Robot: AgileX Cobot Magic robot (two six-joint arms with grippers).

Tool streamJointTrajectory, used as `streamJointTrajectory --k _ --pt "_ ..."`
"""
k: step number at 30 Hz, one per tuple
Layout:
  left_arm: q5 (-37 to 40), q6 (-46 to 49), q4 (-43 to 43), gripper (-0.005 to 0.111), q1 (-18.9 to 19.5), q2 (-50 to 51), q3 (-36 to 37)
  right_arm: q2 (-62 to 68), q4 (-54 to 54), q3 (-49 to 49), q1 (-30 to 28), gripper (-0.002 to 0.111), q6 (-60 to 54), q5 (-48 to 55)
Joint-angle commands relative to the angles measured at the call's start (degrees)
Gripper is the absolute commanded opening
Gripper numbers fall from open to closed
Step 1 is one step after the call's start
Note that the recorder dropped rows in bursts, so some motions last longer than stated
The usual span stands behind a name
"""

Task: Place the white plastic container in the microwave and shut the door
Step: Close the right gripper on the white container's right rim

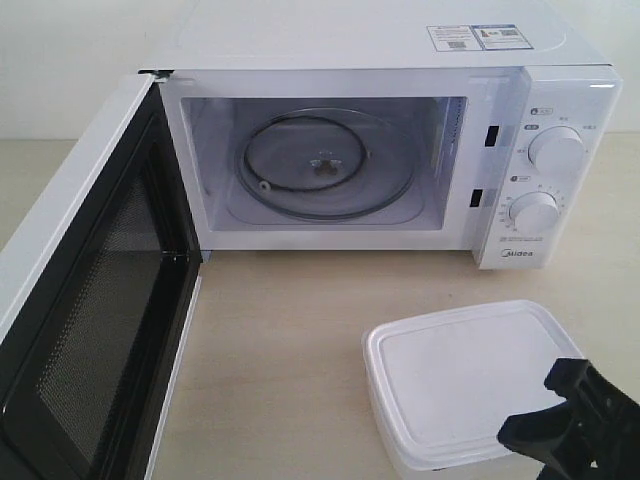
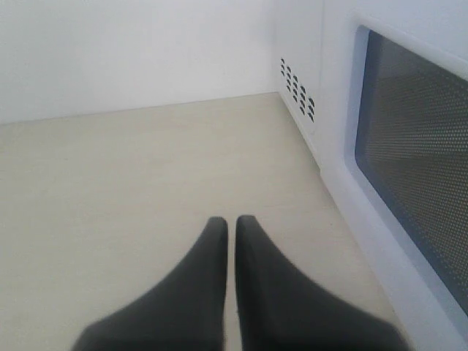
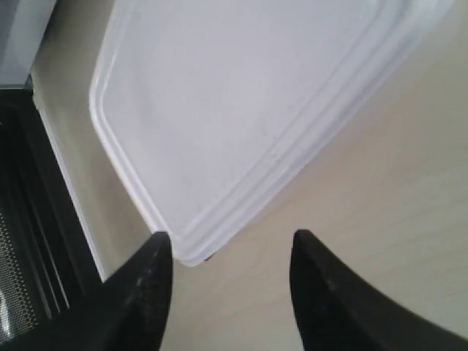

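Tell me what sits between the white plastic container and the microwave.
Nothing: only bare table separates the white plastic container and the microwave, as the exterior view shows.

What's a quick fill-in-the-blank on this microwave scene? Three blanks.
1. The microwave door stands ____.
2. The white plastic container sits ____ the microwave (inside/outside).
3. The left tool is shut; the right tool, near the container, is ____.
Missing words: open; outside; open.
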Motion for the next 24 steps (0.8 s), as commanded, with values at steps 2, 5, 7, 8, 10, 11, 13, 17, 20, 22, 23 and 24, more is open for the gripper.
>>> streamJointTrajectory --k 2,5,7,8,10,11,13,17,20,22,23,24 --pt "-0.03 -0.31 -0.41 0.004 0.14 -0.16 0.15 1.28 5.65 -0.30 5.03 0.048 -0.22 -6.49" --pt "-0.03 -0.31 -0.41 0.004 0.14 -0.16 0.15 4.80 6.65 -0.30 6.58 0.048 0.55 -8.25" --pt "-0.03 -0.31 -0.41 0.004 0.14 -0.16 0.15 7.51 6.65 -0.30 7.55 0.048 0.82 -10.93" --pt "-0.03 -0.31 -0.41 0.004 0.14 -0.16 0.15 8.53 6.65 -0.30 8.00 0.048 1.40 -11.83" --pt "-0.03 -0.31 -0.41 0.004 0.14 -0.16 0.15 9.27 6.76 -0.30 9.14 0.048 3.26 -14.21" --pt "-0.03 -0.31 -0.41 0.004 0.14 -0.16 0.15 9.27 6.76 -0.30 9.46 0.048 3.95 -15.08" --pt "-0.03 -0.31 -0.41 0.004 0.14 -0.16 0.15 9.27 6.76 -0.30 9.86 0.048 6.01 -16.35" --pt "-0.03 -0.31 -0.41 0.004 0.14 -0.16 0.15 9.27 7.10 0.47 9.86 0.048 7.05 -17.36" --pt "-0.03 -0.31 -0.41 0.004 0.14 -0.16 0.15 9.27 7.44 1.94 9.86 0.048 8.69 -16.76" --pt "-0.03 -0.31 -0.41 0.004 0.14 -0.16 0.15 9.27 7.44 3.16 9.86 0.048 10.18 -16.74" --pt "-0.03 -0.31 -0.41 0.004 0.14 -0.16 0.15 9.27 7.44 3.72 9.86 0.048 10.29 -17.29" --pt "-0.03 -0.31 -0.41 0.004 0.14 -0.16 0.15 9.27 7.44 4.20 9.86 0.048 10.77 -18.33"
